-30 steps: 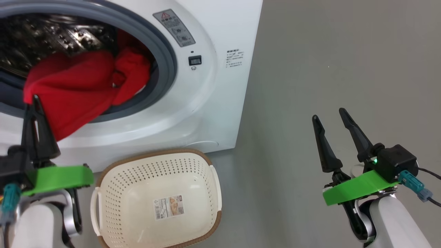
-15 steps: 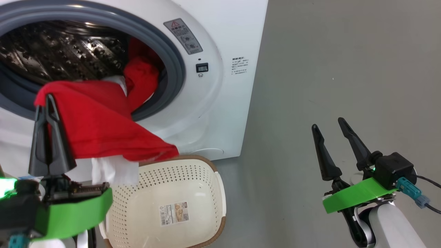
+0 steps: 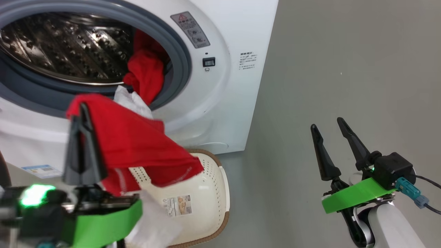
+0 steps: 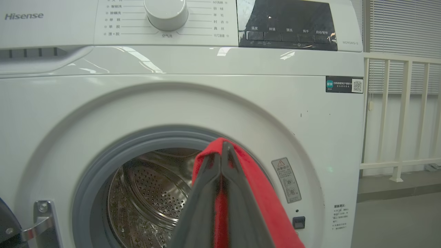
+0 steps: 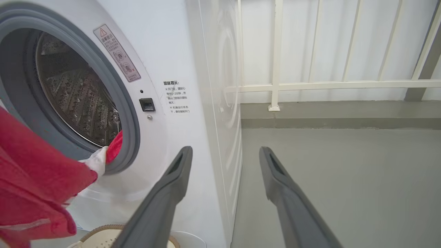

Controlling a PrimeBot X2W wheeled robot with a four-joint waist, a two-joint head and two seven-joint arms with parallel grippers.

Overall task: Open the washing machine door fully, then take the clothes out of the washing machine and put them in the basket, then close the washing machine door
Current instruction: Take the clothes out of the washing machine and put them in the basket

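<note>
A bare grey floor (image 3: 327, 69) runs back to a white railing (image 5: 275, 69) beside the washing machine (image 3: 241, 103), whose round opening stands uncovered. The step in hand looks like the unloading. The clothes (image 3: 137, 144), a red garment with a white cloth (image 3: 132, 103) caught up in it, hang from the left gripper (image 3: 82, 106). Its jaws are pressed together on a fold of the red fabric, in front of the opening's lower lip and above the basket's left side. A second red bunch (image 3: 144, 72) lies against the grey gasket (image 3: 182, 69) at the opening's right edge; whether it is joined to the held piece I cannot tell. The basket (image 3: 222, 186) stands on the floor just beside the machine's front bottom edge. The next move probably calls for carrying the bundle over the basket's middle, lowering it and letting go. The trailing end could snag on the gasket lip or drape over the basket's rim. The right gripper (image 3: 325, 122) hovers empty with its jaws spread, well off to the right over open floor, where there is ample room to move.
</note>
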